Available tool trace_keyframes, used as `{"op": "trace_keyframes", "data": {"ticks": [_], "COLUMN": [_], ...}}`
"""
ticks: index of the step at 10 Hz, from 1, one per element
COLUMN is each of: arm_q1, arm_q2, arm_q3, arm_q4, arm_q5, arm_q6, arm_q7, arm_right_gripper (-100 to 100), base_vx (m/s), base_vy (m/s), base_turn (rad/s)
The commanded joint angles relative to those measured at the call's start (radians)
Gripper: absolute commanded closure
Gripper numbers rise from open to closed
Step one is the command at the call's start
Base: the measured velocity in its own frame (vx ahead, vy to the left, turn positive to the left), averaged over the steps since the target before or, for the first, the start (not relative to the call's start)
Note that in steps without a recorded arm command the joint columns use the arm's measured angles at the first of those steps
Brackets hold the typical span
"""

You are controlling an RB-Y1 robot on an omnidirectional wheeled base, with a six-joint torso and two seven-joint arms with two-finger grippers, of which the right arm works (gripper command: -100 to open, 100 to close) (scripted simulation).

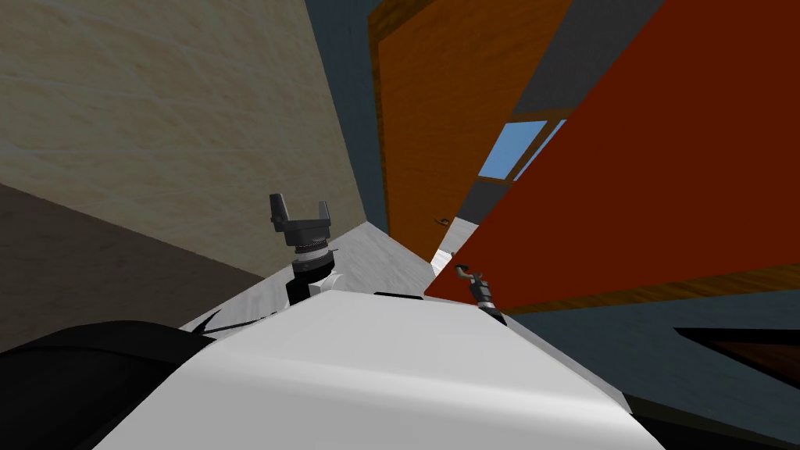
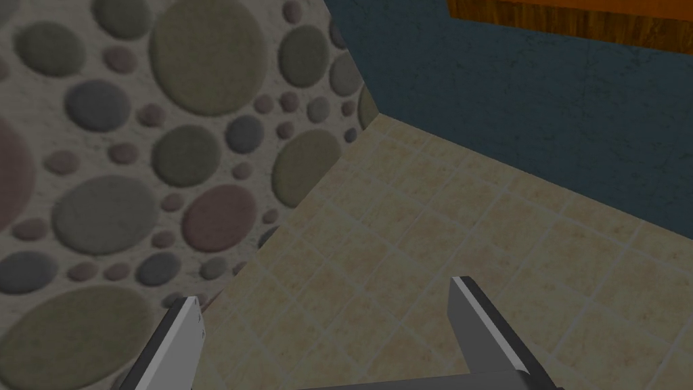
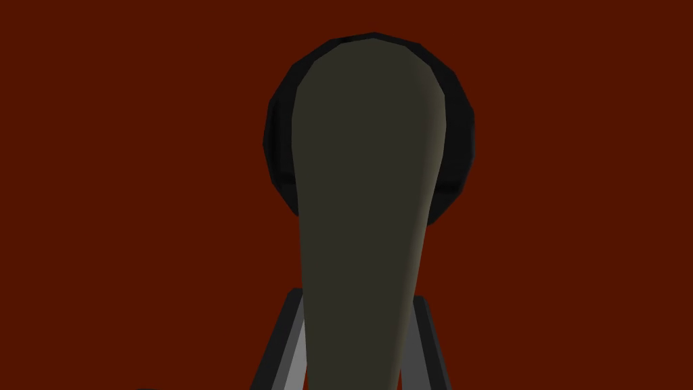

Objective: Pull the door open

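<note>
Dark red flat door panel [image 3: 135, 169] stands straight ahead of the right gripper [image 3: 357, 298], whose two thin grey fingers [image 3: 287, 338] are clamped on the sides of a long olive-grey lever handle [image 3: 365, 169]. The lever runs away from the fingertips to a round black rose [image 3: 455, 135] mounted on the door. Left gripper [image 1: 301, 209] is held up, well apart from the door, fingers spread with nothing between them, pointing toward a beige tiled floor [image 2: 440, 223].
</note>
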Motion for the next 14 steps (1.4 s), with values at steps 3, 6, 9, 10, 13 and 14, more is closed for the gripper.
{"op": "trace_keyframes", "data": {"ticks": [3, 6, 9, 10, 13, 14], "arm_q1": [0.05, 0.067, 0.07, 0.074, 0.082, 0.089], "arm_q2": [-0.01, -0.018, -0.03, -0.032, -0.035, -0.038], "arm_q3": [0.025, 0.035, 0.031, 0.034, 0.041, 0.046], "arm_q4": [-0.007, -0.002, 0.021, 0.026, 0.037, 0.046], "arm_q5": [0.014, 0.019, 0.017, 0.019, 0.024, 0.027], "arm_q6": [-0.062, -0.091, -0.11, -0.123, -0.15, -0.17], "arm_q7": [-0.025, -0.038, -0.043, -0.046, -0.052, -0.056], "arm_right_gripper": [100, 100, 100, 100, 100, 100], "base_vx": [-0.178, -0.083, -0.136, -0.203, -0.166, -0.233], "base_vy": [-0.042, -0.027, -0.042, -0.058, -0.043, -0.085], "base_turn": [0.124, 0.063, 0.151, 0.153, 0.091, 0.24]}}
